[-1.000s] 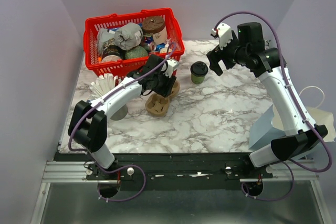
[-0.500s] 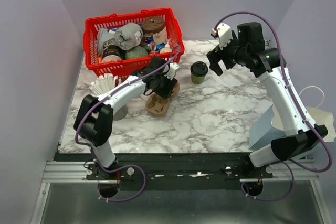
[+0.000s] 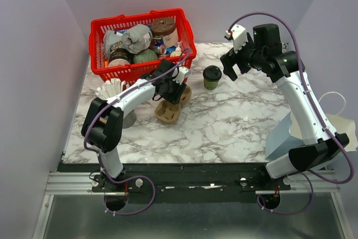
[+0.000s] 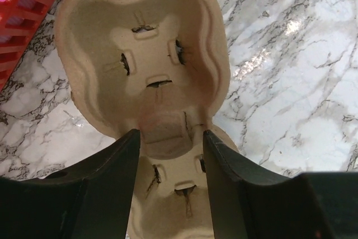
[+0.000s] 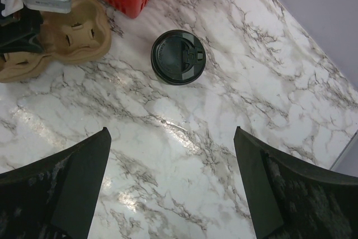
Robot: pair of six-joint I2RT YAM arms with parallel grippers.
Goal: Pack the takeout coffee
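The takeout coffee (image 3: 212, 76), a green cup with a black lid, stands on the marble table; the right wrist view shows its lid from above (image 5: 178, 57). My right gripper (image 3: 232, 68) hangs open and empty above the table, just right of the cup (image 5: 172, 138). The brown cardboard cup carrier (image 3: 168, 111) lies left of the cup. My left gripper (image 3: 170, 89) is down on it. In the left wrist view its jaws (image 4: 168, 144) are closing on both sides of the carrier's (image 4: 140, 54) raised middle post.
A red basket (image 3: 128, 72) full of goods stands at the back left, close behind the carrier. A grey metal cup with white stirrers (image 3: 112, 90) stands at the left. A white paper bag (image 3: 335, 121) stands at the right edge.
My left arm's elbow has swung right and farther in while its gripper came down to the carrier. The carrier, the cup and the right arm have not moved.
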